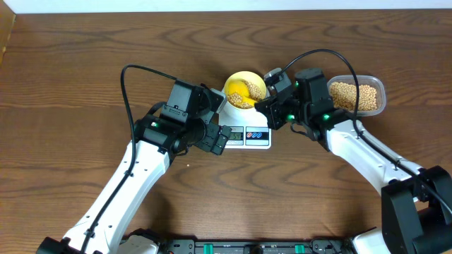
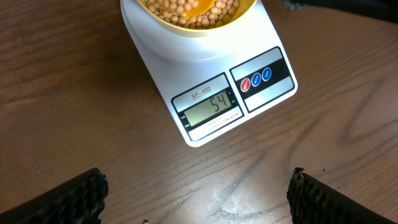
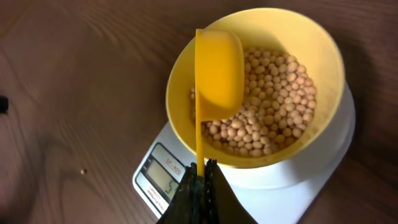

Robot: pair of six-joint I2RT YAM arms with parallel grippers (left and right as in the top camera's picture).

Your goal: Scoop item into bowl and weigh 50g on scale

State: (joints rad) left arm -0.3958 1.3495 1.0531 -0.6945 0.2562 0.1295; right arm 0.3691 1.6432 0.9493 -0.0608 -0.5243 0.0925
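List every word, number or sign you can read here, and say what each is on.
"SF-400": on the scale, just above its LCD.
"54": on the LCD.
Small print beneath the LCD and the marks on the round buttons: too small to read.

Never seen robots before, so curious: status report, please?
Left gripper open, empty. Right gripper shut on scoop over bowl of beans. Scale shows 54. Nothing in the way.
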